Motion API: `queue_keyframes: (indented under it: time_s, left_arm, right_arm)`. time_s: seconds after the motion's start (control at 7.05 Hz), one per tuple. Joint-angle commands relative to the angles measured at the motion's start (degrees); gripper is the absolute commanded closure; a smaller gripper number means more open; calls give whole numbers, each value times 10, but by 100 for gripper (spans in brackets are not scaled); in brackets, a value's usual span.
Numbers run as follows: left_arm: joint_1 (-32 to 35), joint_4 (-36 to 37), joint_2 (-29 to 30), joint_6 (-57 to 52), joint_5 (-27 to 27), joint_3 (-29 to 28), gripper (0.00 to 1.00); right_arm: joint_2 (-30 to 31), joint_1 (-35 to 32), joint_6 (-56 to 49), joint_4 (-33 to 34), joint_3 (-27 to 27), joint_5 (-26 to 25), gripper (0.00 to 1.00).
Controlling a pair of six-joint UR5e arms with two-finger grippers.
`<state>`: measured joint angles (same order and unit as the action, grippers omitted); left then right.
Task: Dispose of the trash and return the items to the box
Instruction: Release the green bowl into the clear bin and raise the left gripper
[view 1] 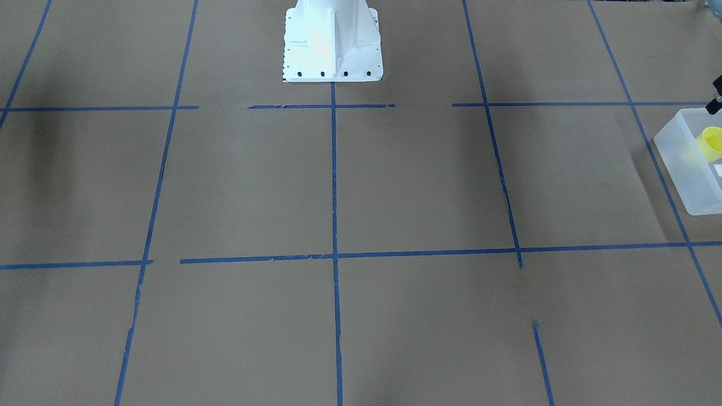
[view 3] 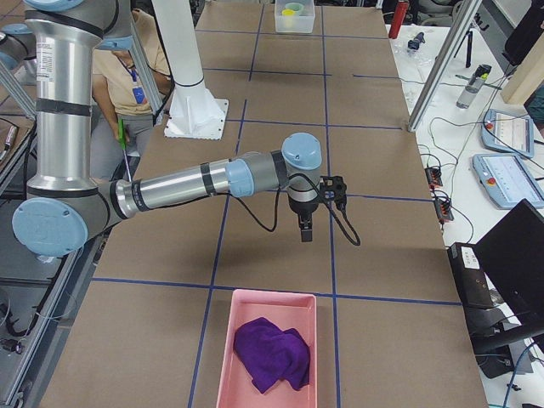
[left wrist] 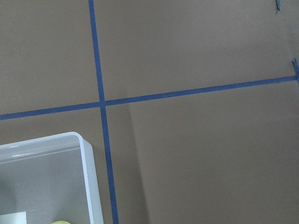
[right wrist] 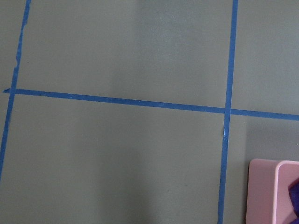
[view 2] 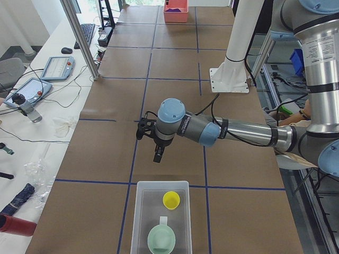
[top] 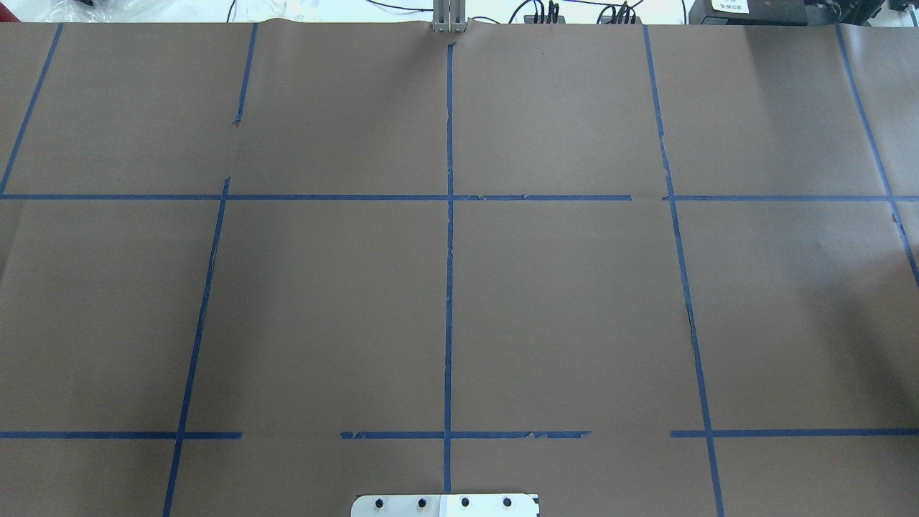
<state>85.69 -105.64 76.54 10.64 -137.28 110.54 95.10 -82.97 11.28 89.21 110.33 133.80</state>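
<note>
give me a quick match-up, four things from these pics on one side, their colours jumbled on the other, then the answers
Things:
1 cup
2 bowl
3 cloth
4 tray

Colours:
a pink
b yellow
c purple
d mint green

Pairs: 1-b, 2-d, 3-c, 4-a. The cup and bowl both sit in the frosted box; the cloth lies in the tray.

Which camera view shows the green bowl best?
Exterior left: the green bowl shows large inside the box, near the yellow cup. In exterior right it is too small to tell; other views miss it.
</note>
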Motion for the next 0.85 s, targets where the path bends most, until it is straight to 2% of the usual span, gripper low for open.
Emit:
queue_keyframes:
  time_s: [0.0,0.14,0.43,0.71]
  left_arm:
    - [-12,-2,-2,3,-1,0,0]
    - [-39,-3,-2,44,3,-1,0]
    - [-42,0,-15,119,4,-2,0]
    - [-46,-1,-46,116,-1,12,0]
  right_arm:
    - [6,0,0,0,0,0,0]
    - [14,0,0,-3,1,2,0]
    - [19,0,0,-4,4,1,0]
    - [25,0,-1,-4,4,3,0]
